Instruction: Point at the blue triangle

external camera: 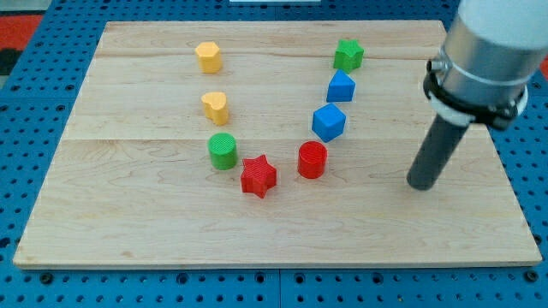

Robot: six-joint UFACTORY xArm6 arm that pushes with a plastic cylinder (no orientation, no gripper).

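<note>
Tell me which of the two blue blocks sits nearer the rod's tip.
The lower blue block, beside the red cylinder; the other blue block lies farther from my tip.

A single camera looked down at an angle from beyond the near edge of the pale wooden tabletop [282, 239], taking in all four corners.

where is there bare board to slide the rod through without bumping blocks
Bare board: the strip along the view's bottom below the red star, the view's left edge beside the yellow blocks, and the view's right around my tip. The pocket inside the U is open at top. Crowded: the blue blocks and green star.
</note>
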